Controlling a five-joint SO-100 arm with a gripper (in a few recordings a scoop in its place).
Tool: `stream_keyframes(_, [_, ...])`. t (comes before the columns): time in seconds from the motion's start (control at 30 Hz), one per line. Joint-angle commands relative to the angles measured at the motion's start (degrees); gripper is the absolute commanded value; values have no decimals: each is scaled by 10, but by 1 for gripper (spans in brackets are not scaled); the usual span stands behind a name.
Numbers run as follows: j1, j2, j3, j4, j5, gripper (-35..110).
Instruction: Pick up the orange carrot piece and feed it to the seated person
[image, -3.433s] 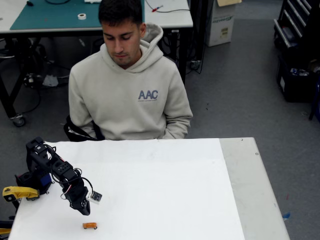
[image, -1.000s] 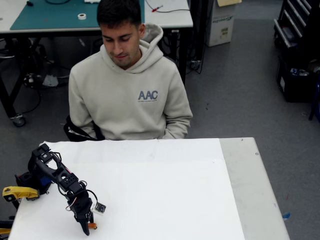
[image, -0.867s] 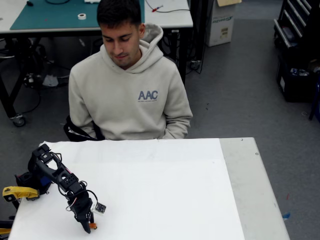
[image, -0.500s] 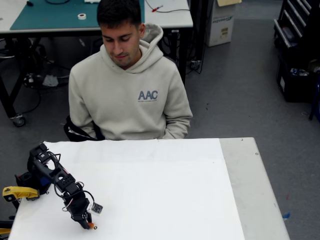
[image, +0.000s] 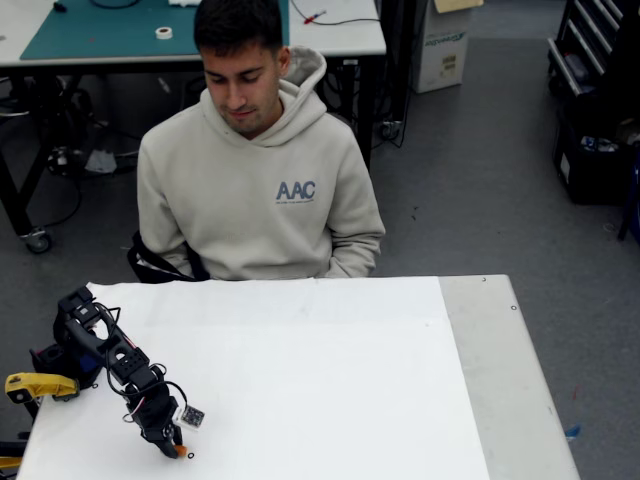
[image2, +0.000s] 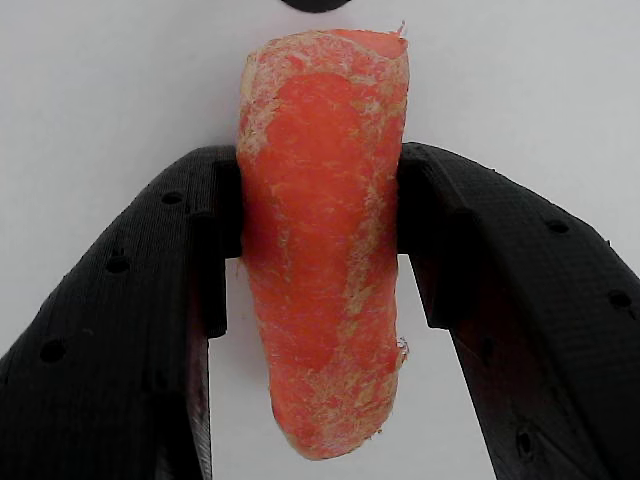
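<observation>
The orange carrot piece (image2: 322, 240) sits clamped between the two black fingers (image2: 150, 330) of the tool (image: 175, 447), which pinches it at mid-length. In the wrist view both ends of the piece project past the fingers; its surface is rough and fibrous with pale edges. White desk (image: 320, 380) lies directly beneath the tool. Beyond the desk's far edge sits the seated person (image: 255, 170), well apart. In the fixed view the piece shows as a small orange speck.

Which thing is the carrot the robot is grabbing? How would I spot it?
Find the white table, then the black arm at its left front corner. The gripper pinches the orange carrot piece between black fingers: a stubby, rough chunk, the brightest orange there.
</observation>
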Motion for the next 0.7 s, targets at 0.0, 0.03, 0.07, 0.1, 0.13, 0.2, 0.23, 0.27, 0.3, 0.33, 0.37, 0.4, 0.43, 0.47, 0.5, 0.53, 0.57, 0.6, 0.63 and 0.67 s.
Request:
stream_keyframes(0.0, [-18, 26, 2, 18, -2, -3])
stream_keyframes(0.03, [-28, 40, -9, 18, -2, -3])
stream_keyframes(0.07, [-38, 50, -18, 18, -8, -3])
stream_keyframes(0.1, [-48, 62, -28, 18, -9, -3])
stream_keyframes(0.13, [-60, 71, -39, 15, -10, -3])
stream_keyframes(0.2, [-81, 89, -62, 11, -10, -3])
stream_keyframes(0.23, [-89, 93, -74, 17, -10, -3])
stream_keyframes(0.27, [-98, 98, -83, 18, -10, -3])
stream_keyframes(0.3, [-106, 104, -89, 18, -7, -3])
stream_keyframes(0.33, [-117, 107, -94, 19, -2, -3])
stream_keyframes(0.37, [-128, 111, -98, 19, -1, -3])
stream_keyframes(0.4, [-141, 114, -100, 20, 0, -3])
stream_keyframes(0.43, [-153, 118, -100, 25, 1, -3])
stream_keyframes(0.47, [-167, 122, -100, 37, 3, -3])
stream_keyframes(0.5, [-180, 126, -99, 54, 13, -3])
stream_keyframes(0.53, [-192, 124, -99, 79, 35, -3])
stream_keyframes(0.57, [-203, 122, -99, 108, 69, -3])
stream_keyframes(0.6, [-214, 120, -99, 138, 109, -3])
stream_keyframes(0.63, [-225, 117, -105, 167, 151, -3])
stream_keyframes(0.67, [-239, 113, -111, 190, 191, -3])
